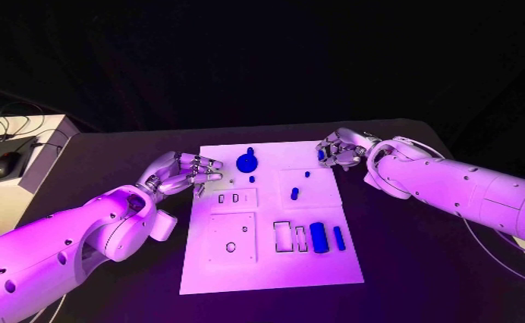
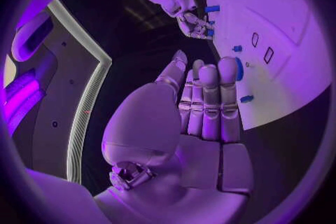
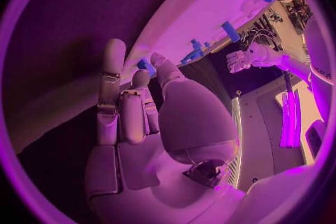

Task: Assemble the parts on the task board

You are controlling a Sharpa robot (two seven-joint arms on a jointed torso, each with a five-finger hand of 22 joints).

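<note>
The white task board lies in the middle of the black table. A round blue part sits near its far edge, with small blue pegs further in. At the near right a long blue block stands beside a thinner blue bar. My right hand hovers at the board's far right corner and holds thumb and finger open around a small blue part. My left hand is at the board's left edge, empty, its fingers side by side and the thumb apart, pointing at the round part.
Rectangular slots and a plate with a round hole mark the board's near half. A pale box with cables stands off the table's far left. Bare black table surrounds the board.
</note>
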